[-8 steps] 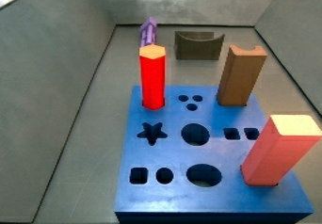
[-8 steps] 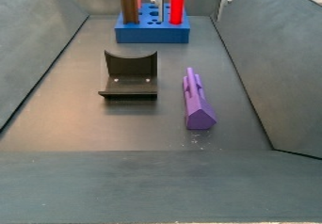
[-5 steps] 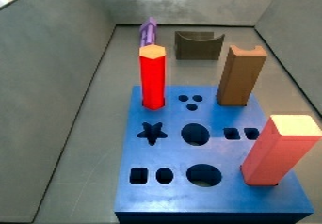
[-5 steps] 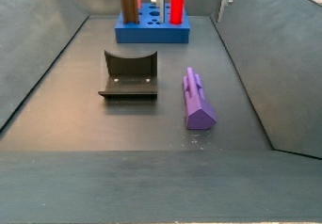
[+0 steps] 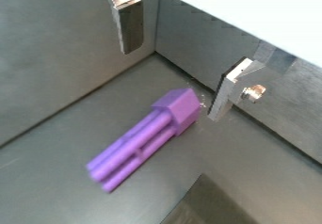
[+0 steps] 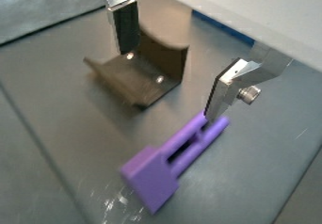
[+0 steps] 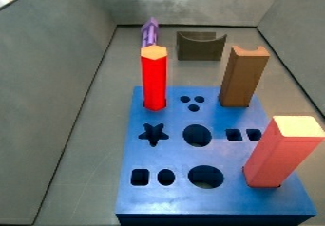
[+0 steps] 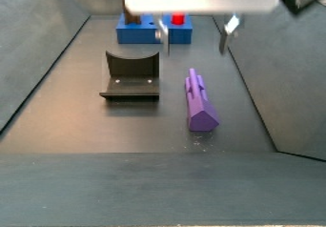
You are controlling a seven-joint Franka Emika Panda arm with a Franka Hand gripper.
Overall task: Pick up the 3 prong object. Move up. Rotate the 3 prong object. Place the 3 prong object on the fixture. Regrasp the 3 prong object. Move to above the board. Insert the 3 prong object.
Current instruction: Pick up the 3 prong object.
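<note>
A dark grey surface (image 8: 76,116) walled on its sides holds everything. The 3 prong object (image 8: 197,99) lies flat on it toward the right wall, its long axis running from the near edge toward the far end where the board (image 8: 154,30) sits, with the fixture (image 8: 132,76) beside it. My gripper (image 8: 193,38) hangs above the peg's far end, released, jaws spread wide and holding nothing. In a wrist view the 3 prong object (image 5: 145,141) lies below and between my fingers (image 5: 130,25), so I judge a straight descent comes next
</note>
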